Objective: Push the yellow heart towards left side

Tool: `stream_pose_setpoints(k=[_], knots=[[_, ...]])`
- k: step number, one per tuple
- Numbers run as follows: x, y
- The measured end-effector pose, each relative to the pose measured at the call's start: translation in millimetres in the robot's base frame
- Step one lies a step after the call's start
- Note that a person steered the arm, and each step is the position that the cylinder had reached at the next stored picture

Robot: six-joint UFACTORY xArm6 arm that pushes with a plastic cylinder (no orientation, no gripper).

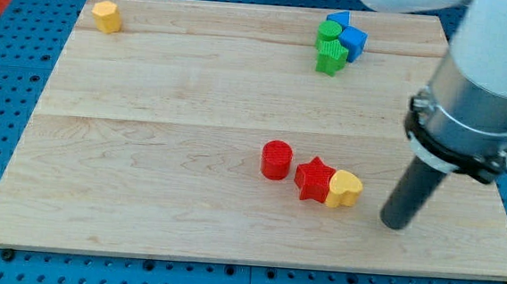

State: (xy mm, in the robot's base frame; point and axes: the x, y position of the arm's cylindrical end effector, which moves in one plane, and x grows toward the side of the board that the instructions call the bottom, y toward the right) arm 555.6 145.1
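Observation:
The yellow heart (346, 189) lies near the view's bottom right of the wooden board (164, 136). It touches the red star (314, 178) on its left. A red cylinder (276, 160) stands just left of the star. My tip (395, 224) rests on the board a short way to the right of the yellow heart and slightly lower, not touching it.
A yellow block (107, 15) sits at the view's top left corner. A cluster of two green blocks (331, 51) and two blue blocks (348, 37) sits at the view's top right. The arm's grey body (476, 95) hangs over the right edge.

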Motion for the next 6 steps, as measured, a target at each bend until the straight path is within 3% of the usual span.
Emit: stream_pose_setpoints(k=[2, 3, 4, 5, 6], knots=[[-67.6, -27.0], [-65.4, 23.0], [-3.8, 32.1], [6.6, 0.4], [-39.5, -31.8]])
